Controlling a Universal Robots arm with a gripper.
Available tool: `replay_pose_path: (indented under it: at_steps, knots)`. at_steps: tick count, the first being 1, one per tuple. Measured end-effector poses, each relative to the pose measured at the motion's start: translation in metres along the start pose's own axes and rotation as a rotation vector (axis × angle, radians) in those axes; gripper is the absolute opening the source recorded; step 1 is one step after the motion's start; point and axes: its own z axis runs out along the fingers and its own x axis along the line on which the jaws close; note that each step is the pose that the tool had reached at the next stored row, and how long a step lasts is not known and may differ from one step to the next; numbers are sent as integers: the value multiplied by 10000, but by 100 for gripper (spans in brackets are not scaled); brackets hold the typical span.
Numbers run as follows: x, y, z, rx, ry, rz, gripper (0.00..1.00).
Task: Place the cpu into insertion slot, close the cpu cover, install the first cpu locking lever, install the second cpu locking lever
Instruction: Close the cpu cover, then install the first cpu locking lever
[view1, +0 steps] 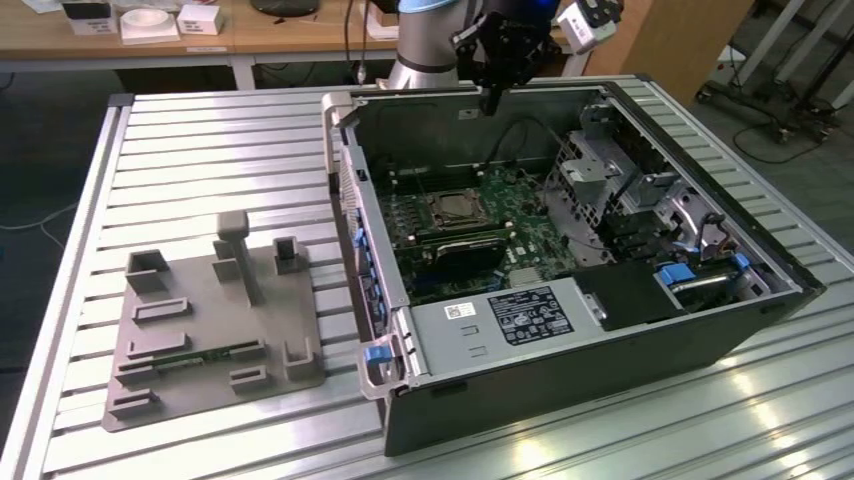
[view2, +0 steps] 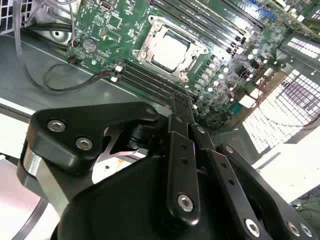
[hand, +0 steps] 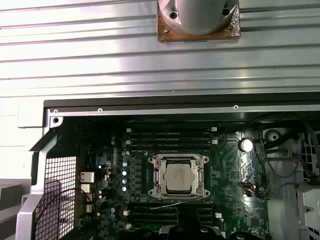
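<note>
The cpu (view1: 458, 207) (view2: 170, 49) (hand: 179, 177) lies flat in its socket on the green motherboard (view1: 514, 250) inside the opened computer case (view1: 587, 330). The cpu cover (view2: 144, 49) (hand: 159, 176) lies down around it as a silvery frame. A thin metal lever (hand: 172, 200) runs along one side of the socket. My gripper (view1: 495, 98) (view2: 178, 102) hangs above the board, apart from the socket. Its black fingers (view2: 176, 130) are pressed together with nothing between them.
The case rests on a slatted aluminium table (view1: 200, 150). A grey fixture plate (view1: 214, 320) with upright blocks lies on the exterior view's left. Inside the case stand a labelled power supply (view1: 527, 315), a metal drive cage (view1: 614, 170) and loose black cables (view2: 55, 80). The arm's base (hand: 198, 15) sits beyond the far wall.
</note>
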Motion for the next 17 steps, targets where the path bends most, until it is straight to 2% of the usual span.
replay_pose_path:
  at_steps: [12, 17]
  knots:
    - [0, -2, 18, -1, 0, 0, 11]
    - [0, -8, 85, 0, 0, 0, 11]
